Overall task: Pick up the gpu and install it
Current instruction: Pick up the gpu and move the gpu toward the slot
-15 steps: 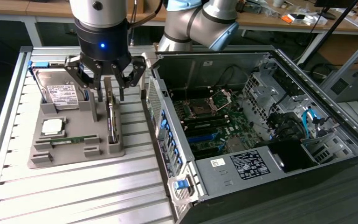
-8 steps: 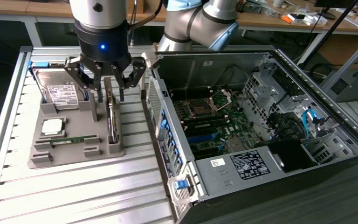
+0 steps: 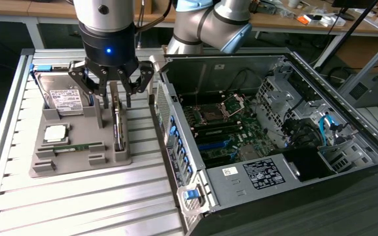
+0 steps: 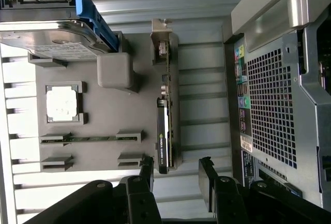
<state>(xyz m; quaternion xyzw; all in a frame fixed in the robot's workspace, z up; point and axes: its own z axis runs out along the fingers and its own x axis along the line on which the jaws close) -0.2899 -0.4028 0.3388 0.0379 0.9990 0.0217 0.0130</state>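
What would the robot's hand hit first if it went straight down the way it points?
Probably the thin dark circuit card with a silvery bracket, standing on edge in the grey tray, right beneath the open hand.

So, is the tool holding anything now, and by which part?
Nothing is held. The open tool hangs over the thin dark circuit card standing on edge in the grey holder.

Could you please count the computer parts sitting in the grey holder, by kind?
hard drive: 1
CPU: 1
memory stick: 1
gpu: 1
Total in the holder: 4
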